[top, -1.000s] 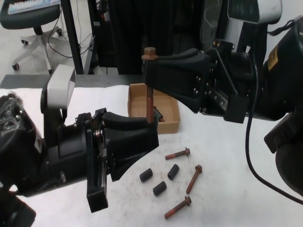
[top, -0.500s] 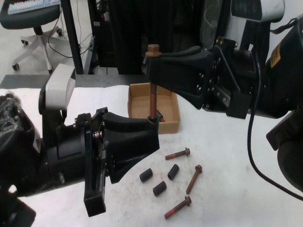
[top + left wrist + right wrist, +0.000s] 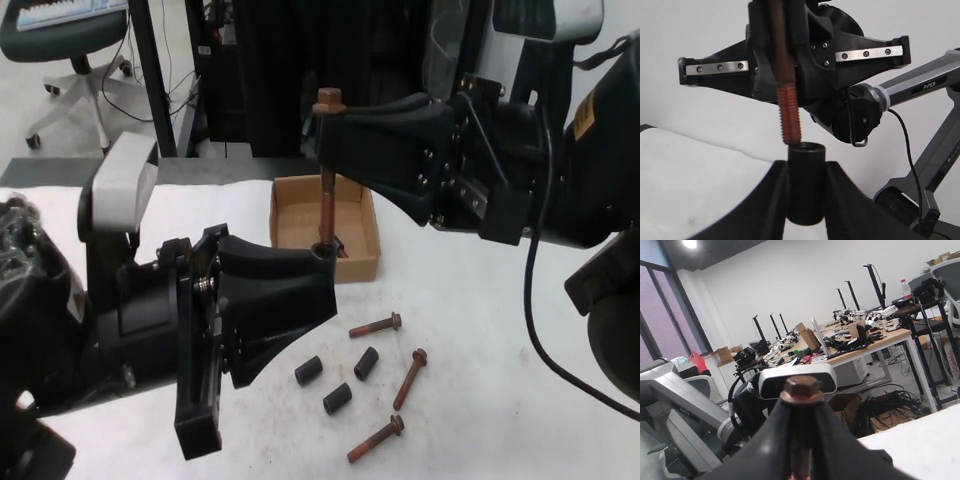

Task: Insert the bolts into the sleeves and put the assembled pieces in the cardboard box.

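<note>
Rusty-brown bolt to go into the black sleeve, so line them up first. See the right fingers squeezed shut on the bolt just under its head, threaded end straight down. See the left fingers squeezed shut on the sleeve, standing it upright, hole facing up, in the air near the cardboard box. Look at the tip: right above the hole, very close, not yet inside, and maybe a little off to one side. Slide the bolt sideways a tiny bit to bring the tip over the middle of the hole. Then lower slowly and straight, with no tilting. Hold the sleeve firm to stop any slip or tip. Stop and lift a little at any snag on the rim. Leave the other bolts and spare sleeves lying on the tabletop for later.
</note>
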Robot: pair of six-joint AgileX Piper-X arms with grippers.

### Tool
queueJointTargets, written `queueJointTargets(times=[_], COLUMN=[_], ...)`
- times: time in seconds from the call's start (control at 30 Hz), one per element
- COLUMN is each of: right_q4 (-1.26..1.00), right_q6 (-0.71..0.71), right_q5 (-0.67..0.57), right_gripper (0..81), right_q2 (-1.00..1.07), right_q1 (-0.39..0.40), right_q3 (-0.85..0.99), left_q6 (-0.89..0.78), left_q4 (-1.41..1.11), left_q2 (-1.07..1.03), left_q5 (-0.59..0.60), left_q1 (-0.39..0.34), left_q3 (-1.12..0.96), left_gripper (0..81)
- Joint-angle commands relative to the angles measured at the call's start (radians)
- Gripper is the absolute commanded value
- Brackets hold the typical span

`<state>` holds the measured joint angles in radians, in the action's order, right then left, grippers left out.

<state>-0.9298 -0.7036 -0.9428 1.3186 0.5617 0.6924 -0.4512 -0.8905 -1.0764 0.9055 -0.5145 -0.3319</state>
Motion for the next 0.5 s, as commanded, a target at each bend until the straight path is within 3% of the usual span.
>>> queueJointTargets(times=[0.0,0.47], right_q4=[-0.008,-0.008], right_q6=[0.004,0.0], right_q5=[0.002,0.002], right_gripper=[0.8,0.8], right_q2=[-0.01,-0.01], right_q1=[-0.002,-0.002], right_q3=[0.011,0.011], left_q6=[-0.005,-0.005], left_q4=[-0.023,-0.023], left_q2=[0.003,0.003], left_q5=[-0.014,-0.033], left_q1=[-0.003,-0.003], left_q3=[-0.009,-0.018], left_gripper=[0.1,0.1])
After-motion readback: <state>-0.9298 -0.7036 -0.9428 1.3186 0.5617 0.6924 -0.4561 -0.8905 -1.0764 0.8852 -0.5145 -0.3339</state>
